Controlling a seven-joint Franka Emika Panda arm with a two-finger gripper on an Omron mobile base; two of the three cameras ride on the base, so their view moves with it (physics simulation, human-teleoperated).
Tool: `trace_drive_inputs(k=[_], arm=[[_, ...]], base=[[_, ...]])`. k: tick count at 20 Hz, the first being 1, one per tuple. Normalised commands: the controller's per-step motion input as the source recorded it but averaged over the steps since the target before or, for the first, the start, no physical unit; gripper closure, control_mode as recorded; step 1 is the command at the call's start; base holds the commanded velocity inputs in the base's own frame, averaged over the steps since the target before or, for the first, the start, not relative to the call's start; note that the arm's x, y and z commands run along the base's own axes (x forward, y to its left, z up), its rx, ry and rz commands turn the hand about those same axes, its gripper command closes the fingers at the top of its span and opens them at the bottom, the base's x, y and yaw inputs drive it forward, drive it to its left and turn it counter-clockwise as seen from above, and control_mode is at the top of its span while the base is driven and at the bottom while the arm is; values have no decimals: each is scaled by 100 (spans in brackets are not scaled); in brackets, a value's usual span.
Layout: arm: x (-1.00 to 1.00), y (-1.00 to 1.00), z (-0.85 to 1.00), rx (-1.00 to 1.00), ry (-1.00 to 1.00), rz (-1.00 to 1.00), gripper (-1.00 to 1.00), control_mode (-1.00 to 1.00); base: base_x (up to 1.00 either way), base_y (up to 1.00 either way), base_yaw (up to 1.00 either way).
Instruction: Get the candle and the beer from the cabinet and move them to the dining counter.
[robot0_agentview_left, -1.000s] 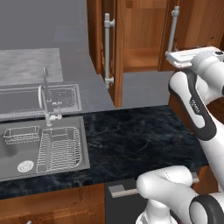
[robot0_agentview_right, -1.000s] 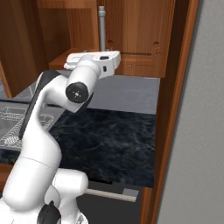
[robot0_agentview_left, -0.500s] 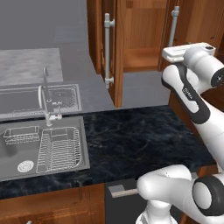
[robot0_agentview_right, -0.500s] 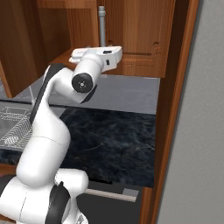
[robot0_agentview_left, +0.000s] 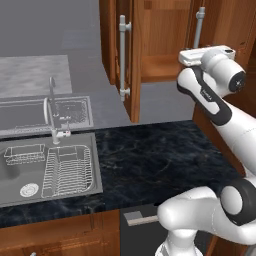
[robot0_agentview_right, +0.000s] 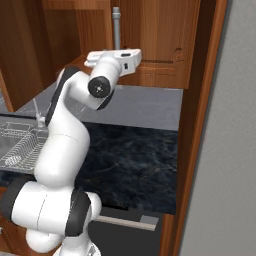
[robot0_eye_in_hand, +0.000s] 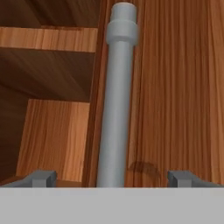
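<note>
My fingers (robot0_eye_in_hand: 113, 177) stand fully apart, straddling the silver bar handle (robot0_eye_in_hand: 114, 100) of the right-hand door of the cabinet (robot0_agentview_left: 165, 45); the handle runs from 6 o'clock to 12 o'clock through the hand view, midway between the two tips and touching neither. Nothing is held. In the left base view my hand sits at about 2 o'clock, level with the lower end of that handle (robot0_agentview_left: 198, 27); the right base view shows the same handle (robot0_agentview_right: 116, 22) rising at 12 o'clock just behind my wrist. Task status, as I judge it: at the very start. The left door (robot0_agentview_left: 129, 55) hangs ajar, edge-on toward me with its own handle (robot0_agentview_left: 122, 55) facing out, while the right door looks closed or nearly so. The candle and the beer are somewhere I cannot see; I take it they are behind these doors. The dining counter is likewise outside these pictures. Remaining: clamp the handle, swing the door, fetch both items, carry them over. Clearances: the black table (robot0_agentview_left: 160, 160) below the cabinet is bare and offers room for a door swing; the sink (robot0_agentview_left: 47, 170) and its faucet (robot0_agentview_left: 52, 112) lie well apart at 9 o'clock. To my right, a tall wooden panel (robot0_agentview_right: 200, 115) stands close and limits outward movement on that side.
</note>
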Motion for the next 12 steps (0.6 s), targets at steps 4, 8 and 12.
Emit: trace_drive_inputs(k=[4,8,12], arm=[[34,-1,0,0,0,0,-100,-100],[24,-6,0,0,0,0,-100,-100],[18,-13,0,1,0,0,-100,-100]], base=[[0,0,0],[0,0,0],[0,0,0]])
